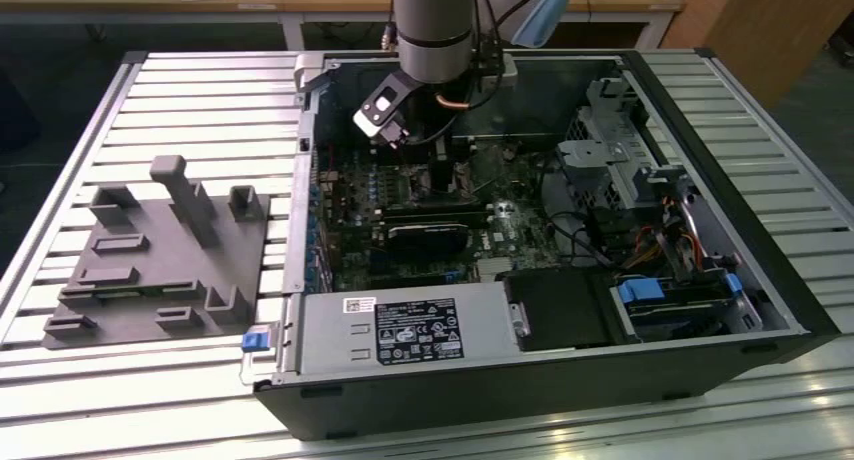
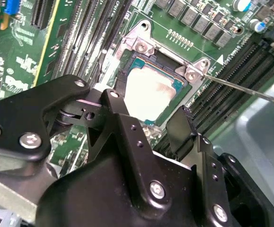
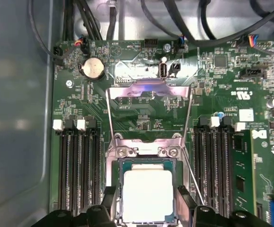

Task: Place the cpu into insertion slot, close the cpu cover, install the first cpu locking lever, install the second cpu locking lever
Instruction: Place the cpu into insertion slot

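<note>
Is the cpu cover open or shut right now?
Open. In the first wrist view the cpu cover stands swung back off the insertion slot, and the cpu lies uncovered in it.

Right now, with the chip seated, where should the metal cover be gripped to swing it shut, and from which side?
Probably its free crossbar, the edge farthest from the hinge screws. The cover is swung open, away from the chip, so come from that far side; the thin side rails around the window offer less to pinch.
</note>
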Robot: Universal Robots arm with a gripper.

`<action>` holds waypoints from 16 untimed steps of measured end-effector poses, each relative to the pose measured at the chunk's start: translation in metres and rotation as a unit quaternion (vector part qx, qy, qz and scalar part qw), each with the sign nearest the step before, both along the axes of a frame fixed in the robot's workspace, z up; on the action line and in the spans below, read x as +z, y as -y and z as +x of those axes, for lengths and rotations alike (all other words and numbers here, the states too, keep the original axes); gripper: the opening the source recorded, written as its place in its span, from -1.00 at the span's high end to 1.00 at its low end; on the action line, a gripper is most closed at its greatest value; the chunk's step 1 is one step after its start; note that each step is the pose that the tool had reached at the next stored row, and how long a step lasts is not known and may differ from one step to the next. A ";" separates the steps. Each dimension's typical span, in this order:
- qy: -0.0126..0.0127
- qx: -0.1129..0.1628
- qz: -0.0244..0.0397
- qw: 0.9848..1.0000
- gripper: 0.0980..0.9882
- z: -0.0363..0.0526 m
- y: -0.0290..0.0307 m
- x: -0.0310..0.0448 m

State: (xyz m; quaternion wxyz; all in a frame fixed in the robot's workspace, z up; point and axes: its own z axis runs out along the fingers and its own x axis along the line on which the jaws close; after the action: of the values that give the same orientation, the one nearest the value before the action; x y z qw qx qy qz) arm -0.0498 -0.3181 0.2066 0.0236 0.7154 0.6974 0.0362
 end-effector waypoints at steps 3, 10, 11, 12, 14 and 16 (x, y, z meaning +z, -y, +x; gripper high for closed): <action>0.000 0.000 0.000 1.000 -0.15 0.0000 0.0000 0.0029; 0.000 0.000 0.000 1.000 -0.12 0.0000 0.0000 0.0030; 0.000 0.000 0.000 1.000 0.01 0.0000 0.0000 0.0030; 0.000 0.000 0.000 1.000 0.01 0.0000 0.0000 0.0031; 0.000 0.000 0.000 1.000 0.29 0.0000 0.0000 0.0031; 0.000 0.000 0.000 1.000 0.41 0.0000 0.0000 0.0031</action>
State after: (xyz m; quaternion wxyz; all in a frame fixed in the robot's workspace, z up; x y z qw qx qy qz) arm -0.0498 -0.3181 0.2097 0.0236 0.7154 0.6974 0.0363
